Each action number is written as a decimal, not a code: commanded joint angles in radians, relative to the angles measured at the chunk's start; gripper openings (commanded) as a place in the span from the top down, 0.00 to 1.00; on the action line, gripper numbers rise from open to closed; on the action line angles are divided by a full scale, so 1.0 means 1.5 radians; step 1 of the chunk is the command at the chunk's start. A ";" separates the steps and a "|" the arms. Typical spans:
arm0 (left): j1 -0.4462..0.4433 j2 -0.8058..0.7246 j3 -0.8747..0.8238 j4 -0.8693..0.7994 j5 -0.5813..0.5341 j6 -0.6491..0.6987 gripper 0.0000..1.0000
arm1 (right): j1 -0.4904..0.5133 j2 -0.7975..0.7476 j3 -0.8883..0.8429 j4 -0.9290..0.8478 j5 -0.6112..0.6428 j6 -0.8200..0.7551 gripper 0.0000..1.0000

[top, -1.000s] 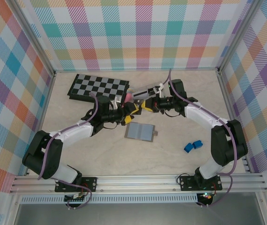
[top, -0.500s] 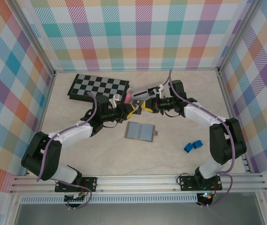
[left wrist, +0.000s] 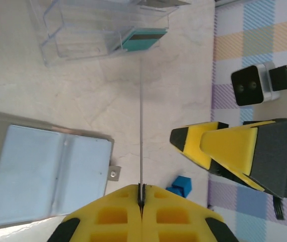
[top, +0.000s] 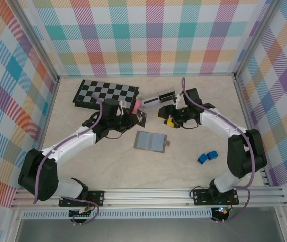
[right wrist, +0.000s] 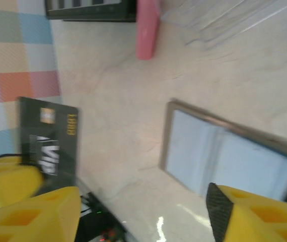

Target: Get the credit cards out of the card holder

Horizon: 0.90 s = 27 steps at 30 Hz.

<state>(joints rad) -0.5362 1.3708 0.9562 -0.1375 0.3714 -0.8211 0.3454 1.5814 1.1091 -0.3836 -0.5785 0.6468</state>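
The black credit card [right wrist: 50, 143] stands on edge above the table, and my left gripper [left wrist: 141, 189] is shut on its near end, so it appears there as a thin line [left wrist: 141, 126]. In the top view the left gripper [top: 136, 119] sits left of my right gripper [top: 169, 121], which is open and holds nothing. Its yellow fingers [left wrist: 219, 147] hang just right of the card. The teal credit card [left wrist: 138, 39] lies in a clear box [left wrist: 103, 30]. The grey-blue card holder [top: 151, 141] lies open and flat on the table, nearer than both grippers.
A checkerboard [top: 105, 93] lies at the back left, with a pink object [top: 137, 104] beside the clear box [top: 158, 96]. Two blue blocks [top: 207, 157] sit on the right, near the right arm. The patterned walls close in on three sides.
The left gripper shut on the black card while the right gripper opened and let it go. The right gripper drew back to the right; the left one carried the card slightly back-left.
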 commanded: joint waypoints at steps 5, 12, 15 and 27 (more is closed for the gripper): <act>-0.047 0.090 0.178 -0.198 -0.081 0.255 1.00 | -0.065 -0.066 -0.015 -0.100 0.163 -0.041 0.08; -0.099 0.304 0.446 -0.284 -0.091 0.502 1.00 | -0.122 -0.098 -0.065 -0.108 0.159 -0.029 0.00; -0.108 0.376 0.525 -0.288 -0.071 0.596 1.00 | -0.142 -0.117 -0.086 -0.105 0.134 -0.023 0.00; -0.108 0.608 0.833 -0.417 -0.125 0.823 1.00 | -0.157 -0.156 -0.108 -0.140 0.146 -0.023 0.00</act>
<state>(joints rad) -0.6926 2.2406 2.1300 -0.6781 0.2356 0.2821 0.1165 1.3682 0.9607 -0.5606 -0.3553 0.6125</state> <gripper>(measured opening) 0.041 0.999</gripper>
